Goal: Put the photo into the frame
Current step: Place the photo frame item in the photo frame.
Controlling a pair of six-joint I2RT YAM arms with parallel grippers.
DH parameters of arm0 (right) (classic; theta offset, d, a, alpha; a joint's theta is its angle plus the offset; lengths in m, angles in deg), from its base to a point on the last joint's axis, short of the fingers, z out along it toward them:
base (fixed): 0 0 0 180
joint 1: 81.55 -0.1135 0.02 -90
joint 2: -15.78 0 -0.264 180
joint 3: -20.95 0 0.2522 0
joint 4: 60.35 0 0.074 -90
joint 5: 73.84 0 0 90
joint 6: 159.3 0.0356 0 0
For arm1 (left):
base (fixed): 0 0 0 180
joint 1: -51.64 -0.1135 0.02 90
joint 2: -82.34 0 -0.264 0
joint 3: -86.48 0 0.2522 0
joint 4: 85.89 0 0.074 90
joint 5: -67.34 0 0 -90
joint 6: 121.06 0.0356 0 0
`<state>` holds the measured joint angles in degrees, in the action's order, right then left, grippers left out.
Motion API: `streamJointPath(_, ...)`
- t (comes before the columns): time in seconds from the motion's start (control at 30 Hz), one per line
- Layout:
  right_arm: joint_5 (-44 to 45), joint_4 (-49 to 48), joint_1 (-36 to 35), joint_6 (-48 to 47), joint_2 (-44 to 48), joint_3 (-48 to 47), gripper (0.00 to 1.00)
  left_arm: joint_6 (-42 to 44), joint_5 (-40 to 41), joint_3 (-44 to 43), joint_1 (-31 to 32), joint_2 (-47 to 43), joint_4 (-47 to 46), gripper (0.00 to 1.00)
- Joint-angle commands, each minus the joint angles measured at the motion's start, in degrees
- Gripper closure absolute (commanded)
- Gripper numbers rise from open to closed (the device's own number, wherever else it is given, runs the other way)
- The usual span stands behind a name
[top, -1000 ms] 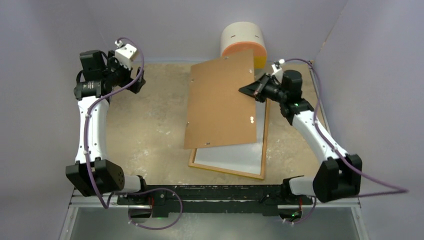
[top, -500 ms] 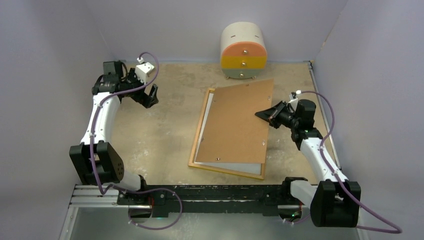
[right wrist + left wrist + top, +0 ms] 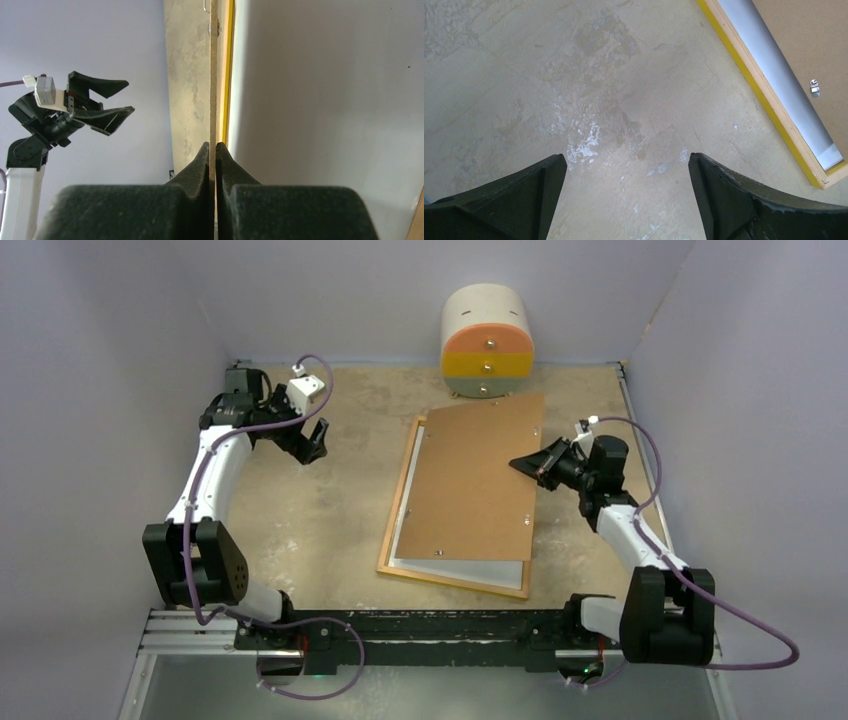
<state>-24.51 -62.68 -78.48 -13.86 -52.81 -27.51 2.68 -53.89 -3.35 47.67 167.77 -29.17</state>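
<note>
Right gripper (image 3: 518, 463) pinched shut on the edge of the brown backing board (image 3: 475, 480), board stretching away from the fingertips. Directly beneath the board, the frame (image 3: 404, 502), wood back up. Inside it, the photo (image 3: 470, 572), white back showing. Left gripper (image 3: 312, 440) spread wide, holding nothing, over bare table (image 3: 300, 530), frame off to its right.

Lilac walls (image 3: 100, 340) enclose a mottled beige tabletop (image 3: 300, 510) and rounded drawer chest (image 3: 487, 340).
</note>
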Motion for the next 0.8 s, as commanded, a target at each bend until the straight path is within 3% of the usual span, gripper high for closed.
streamJointPath(0.0,-4.66,-6.97,0.36,0.55,-0.80,0.09,1.00,0.84,1.07,0.53,1.40,0.09,-0.99,0.00)
streamJointPath(0.77,-4.54,-20.83,0.36,6.15,-6.73,7.19,1.00,3.27,2.68,3.03,3.53,-0.97,-0.51,0.00)
